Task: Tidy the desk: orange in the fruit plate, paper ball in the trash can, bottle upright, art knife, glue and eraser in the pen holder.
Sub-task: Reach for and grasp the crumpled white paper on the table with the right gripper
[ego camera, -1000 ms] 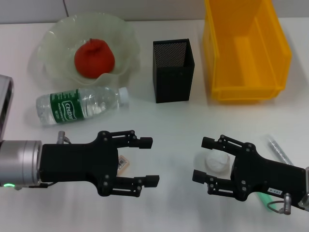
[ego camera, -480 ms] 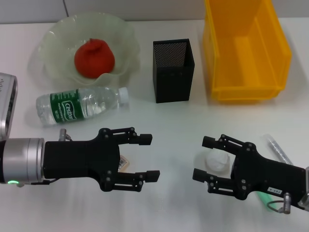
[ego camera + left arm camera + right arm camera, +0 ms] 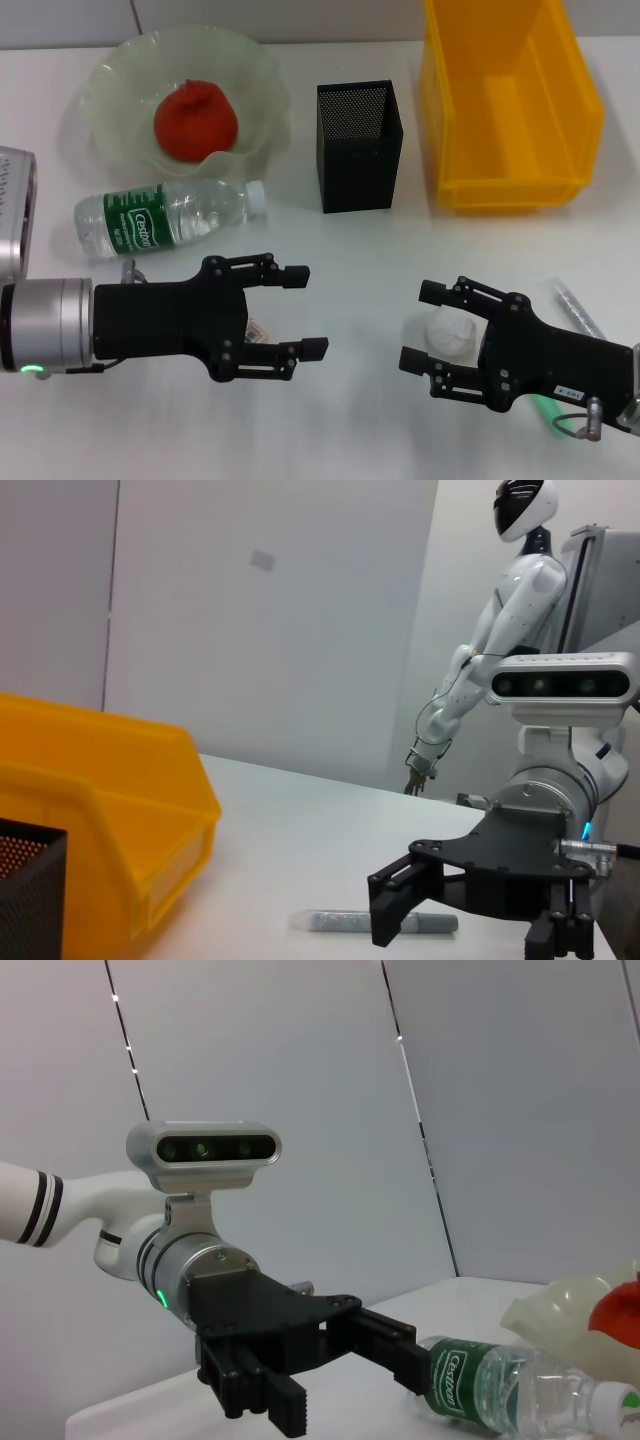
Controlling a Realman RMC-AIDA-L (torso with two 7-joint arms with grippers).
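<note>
1. Fingers of the left gripper [image 3: 300, 312] stand wide apart and hold nothing; they hang low over the bench [image 3: 350, 260], with the eraser [image 3: 258, 333] peeping out between them, close against the palm.
2. Fingers of the right gripper [image 3: 418, 328] are also spread wide and empty, with the paper ball [image 3: 449, 336] lying between them on the bench, not yet gripped as far as I can tell.
3. Done: the orange [image 3: 195, 121] sits in the fruit plate [image 3: 115, 75].
4. Left to do, by my reading: the bottle [image 3: 165, 218] lies on its side just in front of the plate; the paper ball is outside the trash can [image 3: 580, 120], which looks empty; nothing shows inside the pen holder [image 3: 358, 148].
5. Also still on the bench: a grey tube-like item [image 3: 578, 310] beside the right gripper, perhaps the glue, and a green object [image 3: 545, 409] mostly hidden under that arm, which I cannot identify.
6. Count: one orange, one plate, one bottle, one paper ball, one eraser, one trash can, one pen holder, two grippers.
</note>
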